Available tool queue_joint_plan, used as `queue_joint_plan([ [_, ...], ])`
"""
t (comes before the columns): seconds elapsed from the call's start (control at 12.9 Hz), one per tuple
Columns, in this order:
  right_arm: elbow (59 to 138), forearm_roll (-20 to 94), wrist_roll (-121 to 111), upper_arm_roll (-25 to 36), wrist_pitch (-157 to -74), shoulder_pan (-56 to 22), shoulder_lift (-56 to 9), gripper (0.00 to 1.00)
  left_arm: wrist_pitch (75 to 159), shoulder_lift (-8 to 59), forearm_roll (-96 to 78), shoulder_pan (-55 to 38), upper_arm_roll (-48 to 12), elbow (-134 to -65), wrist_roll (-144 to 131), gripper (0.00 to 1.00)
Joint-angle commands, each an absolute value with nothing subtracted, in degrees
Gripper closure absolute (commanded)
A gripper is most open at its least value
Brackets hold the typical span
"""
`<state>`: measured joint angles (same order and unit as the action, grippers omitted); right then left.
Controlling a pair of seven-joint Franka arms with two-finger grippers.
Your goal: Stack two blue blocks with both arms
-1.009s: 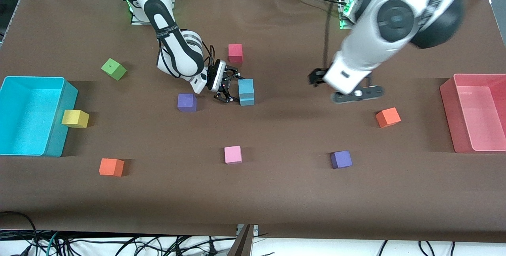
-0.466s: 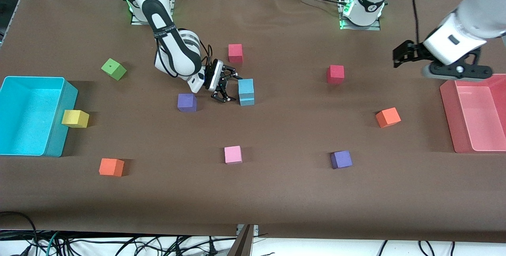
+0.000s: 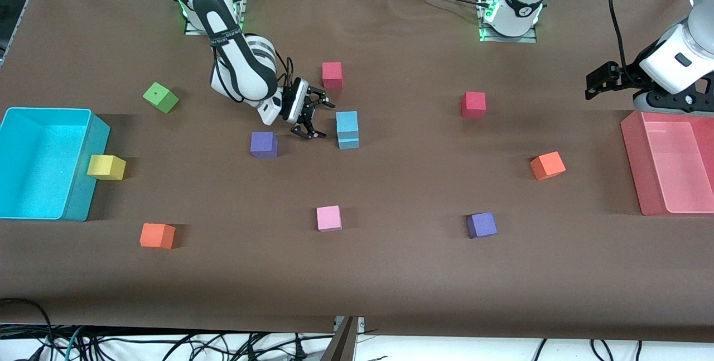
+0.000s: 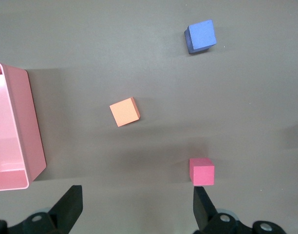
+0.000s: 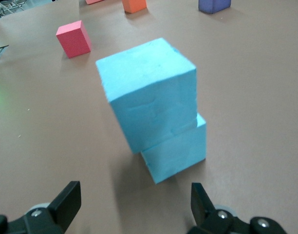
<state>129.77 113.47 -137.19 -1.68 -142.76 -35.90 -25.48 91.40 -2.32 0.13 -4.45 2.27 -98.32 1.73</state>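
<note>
The two blue blocks stand stacked in the middle of the table, the upper block point(image 3: 346, 121) point(image 5: 149, 92) sitting slightly skewed on the lower block point(image 3: 348, 140) point(image 5: 180, 151). My right gripper point(image 3: 318, 121) point(image 5: 134, 204) is low beside the stack, toward the right arm's end, open and clear of it. My left gripper point(image 3: 599, 82) point(image 4: 137, 207) hangs open and empty, high over the table beside the pink bin.
A purple cube point(image 3: 263, 144) lies close to my right gripper, and a red cube point(image 3: 332, 75) sits farther from the camera. Loose red point(image 3: 473, 104), orange point(image 3: 547, 165), purple point(image 3: 481, 225) and pink point(image 3: 328, 218) cubes lie around. A pink bin point(image 3: 633, 149) and a cyan bin point(image 3: 83, 165) stand at the ends.
My left arm has swung from the table's middle to the pink bin's end, uncovering a red cube. My right gripper has drawn back a little from the stack.
</note>
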Motion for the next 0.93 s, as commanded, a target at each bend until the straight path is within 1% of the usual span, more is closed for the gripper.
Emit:
queue_joint_plan([
  [0.0,134.0,112.3,-137.6,-1.4,-142.9,-35.6,-20.7,0.0,92.5,-4.4,0.9,-4.0,1.8,-100.2,2.5,0.0],
  [0.23,136.1,108.3,-134.8,-0.6,-143.7,-35.7,-17.0,0.0,92.5,-4.5,0.9,-4.0,1.8,-100.1,2.4,0.0],
  [0.39,136.7,100.2,-127.2,-0.4,-145.5,-35.1,-13.2,0.0,92.4,-4.6,0.9,-4.0,1.8,-100.1,2.3,0.0],
  [0.47,136.7,93.5,-120.9,-0.3,-145.5,-34.8,-11.4,0.0,92.4,-4.6,1.0,-4.0,1.7,-100.1,2.3,0.0],
  [0.62,136.6,76.5,-104.3,0.3,-144.9,-33.2,-7.0,0.0,92.3,-4.6,0.9,-4.0,1.7,-100.1,2.3,0.0],
  [0.7,136.4,68.5,-96.1,1.2,-143.3,-32.8,-4.9,0.0,92.3,-4.5,0.9,-4.0,1.7,-100.1,2.3,0.0],
  [0.85,135.1,52.8,-80.8,5.4,-135.7,-31.9,-1.2,0.0,92.2,-4.6,0.9,-4.0,1.8,-100.2,2.3,0.0],
])
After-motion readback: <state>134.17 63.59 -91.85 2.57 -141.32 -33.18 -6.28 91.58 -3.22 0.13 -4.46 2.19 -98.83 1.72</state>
